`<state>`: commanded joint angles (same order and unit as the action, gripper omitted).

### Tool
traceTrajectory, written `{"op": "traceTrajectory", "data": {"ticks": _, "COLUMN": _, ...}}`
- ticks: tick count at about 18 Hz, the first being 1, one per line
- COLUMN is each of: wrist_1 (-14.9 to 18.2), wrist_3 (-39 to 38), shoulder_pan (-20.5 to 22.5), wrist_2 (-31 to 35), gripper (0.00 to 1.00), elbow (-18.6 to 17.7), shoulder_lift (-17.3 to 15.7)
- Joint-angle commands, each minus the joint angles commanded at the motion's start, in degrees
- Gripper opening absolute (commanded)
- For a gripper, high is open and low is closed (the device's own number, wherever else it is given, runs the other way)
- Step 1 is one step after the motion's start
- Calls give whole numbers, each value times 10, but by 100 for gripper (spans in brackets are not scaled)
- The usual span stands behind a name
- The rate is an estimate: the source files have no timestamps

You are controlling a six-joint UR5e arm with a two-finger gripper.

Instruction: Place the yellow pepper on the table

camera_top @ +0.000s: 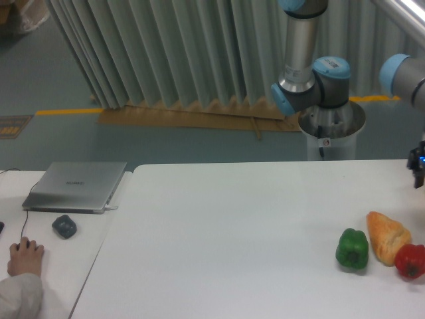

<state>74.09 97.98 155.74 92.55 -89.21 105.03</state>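
White table (232, 226) carries my green pepper (352, 249), bread loaf (387, 236) and red pepper (410, 260) in a row near its right end. My gripper (420, 171) is cut off at the right edge above them, so I cannot tell how my fingers stand; no yellow pepper shows anywhere.

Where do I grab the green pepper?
Probably from straight above, around the wide middle of the green pepper. It seems to sit upright on the table, with the loaf close on its right, so set the jaws front and back rather than into that narrow gap.
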Motion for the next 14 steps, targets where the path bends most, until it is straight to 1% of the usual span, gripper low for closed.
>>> {"op": "traceTrajectory", "data": {"ticks": 3, "wrist_1": -2, "wrist_3": 12, "shoulder_pan": 9, "wrist_2": -2, "gripper": 100, "elbow": -4, "shoulder_lift": -2}}
{"op": "traceTrajectory", "data": {"ticks": 5, "wrist_1": -2, "wrist_3": 51, "shoulder_pan": 18, "wrist_2": -2, "gripper": 100, "elbow": -4, "shoulder_lift": -3}}
{"op": "traceTrajectory", "data": {"ticks": 7, "wrist_1": -3, "wrist_3": 98, "shoulder_pan": 30, "wrist_2": -3, "gripper": 100, "elbow": -13, "shoulder_lift": -2}}
{"op": "traceTrajectory", "data": {"ticks": 8, "wrist_1": -3, "wrist_3": 110, "shoulder_pan": 36, "wrist_2": -3, "gripper": 100, "elbow": -17, "shoulder_lift": -3}}
{"op": "traceTrajectory", "data": {"ticks": 12, "wrist_1": -4, "wrist_3": 146, "shoulder_pan": 54, "wrist_2": 0, "gripper": 100, "elbow": -32, "shoulder_lift": 1}}
{"op": "traceTrajectory", "data": {"ticks": 14, "wrist_1": -4, "wrist_3": 148, "shoulder_pan": 65, "wrist_2": 1, "gripper": 100, "elbow": -40, "shoulder_lift": 8}}
